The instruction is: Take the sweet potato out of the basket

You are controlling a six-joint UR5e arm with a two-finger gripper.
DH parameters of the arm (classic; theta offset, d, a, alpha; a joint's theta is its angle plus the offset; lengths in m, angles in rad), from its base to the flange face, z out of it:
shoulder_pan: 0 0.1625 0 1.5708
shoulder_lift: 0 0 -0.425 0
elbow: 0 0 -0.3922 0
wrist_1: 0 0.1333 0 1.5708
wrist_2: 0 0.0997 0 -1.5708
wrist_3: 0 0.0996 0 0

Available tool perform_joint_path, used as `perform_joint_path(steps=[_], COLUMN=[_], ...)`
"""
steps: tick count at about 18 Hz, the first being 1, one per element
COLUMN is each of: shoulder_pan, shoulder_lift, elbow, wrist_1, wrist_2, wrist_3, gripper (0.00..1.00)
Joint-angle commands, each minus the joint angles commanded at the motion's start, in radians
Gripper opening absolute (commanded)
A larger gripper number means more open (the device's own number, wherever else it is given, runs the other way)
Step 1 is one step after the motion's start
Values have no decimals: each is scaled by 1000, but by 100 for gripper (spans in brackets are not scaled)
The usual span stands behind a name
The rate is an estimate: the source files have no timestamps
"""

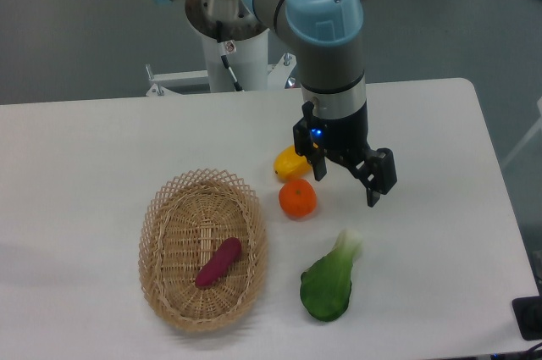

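The sweet potato (218, 262), a small magenta-purple tuber, lies on the floor of the oval wicker basket (161, 213) at the front left of the table. My gripper (347, 191) hangs above the table to the right of the basket, just right of the round orange (297, 198). Its two dark fingers are spread apart with nothing between them, so it is open. The gripper is well clear of the basket and the sweet potato.
A yellow-orange oblong fruit (290, 163) lies behind the orange, partly hidden by the gripper body. A green leafy vegetable (329, 282) lies at the front, right of the basket. The arm's base (227, 34) stands at the table's far edge.
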Motion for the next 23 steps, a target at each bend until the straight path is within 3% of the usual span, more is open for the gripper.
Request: perform_joint_path(steps=[5,12,15,17,23], shoulder_pan=[0,-2,-21,-55,-115], shoulder_lift=[5,37,38,26,-5], elbow=[-9,-84,-135,-140,-147], wrist_1=[-3,12,86,89,90], wrist_2=[8,-11,-9,-3,-20], wrist_3=[2,-15,-191,-286,-403], gripper=[100,100,100,100,100])
